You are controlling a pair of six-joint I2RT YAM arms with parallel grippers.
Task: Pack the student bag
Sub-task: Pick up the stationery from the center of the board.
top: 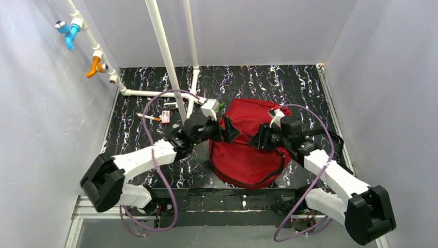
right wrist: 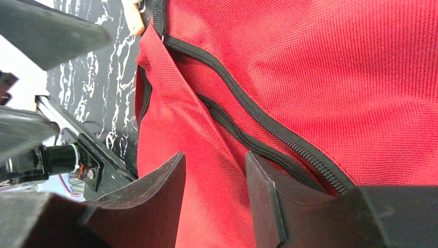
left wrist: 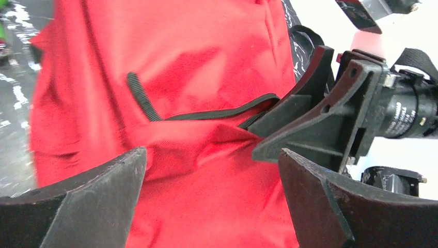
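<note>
While both arms work the bag (top: 248,152), which lies between the grippers, I judge packing unfinished: a pen (top: 149,118) and small bits lie loose outboard of the left gripper (left wrist: 212,155). Its jaws are wide apart over red fabric. The right gripper (right wrist: 214,160) is part-open astride bag fabric beside the zipper (right wrist: 268,126), with no pinch I can see. Pipes (top: 165,57) crowd the left gripper's far side, and the table edge is well away from both.

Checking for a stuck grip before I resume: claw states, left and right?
Left claw: wide open, holding nothing, over the student bag.
Right claw: partly open, astride bag fabric beside the zipper, not clamped on it.
</note>
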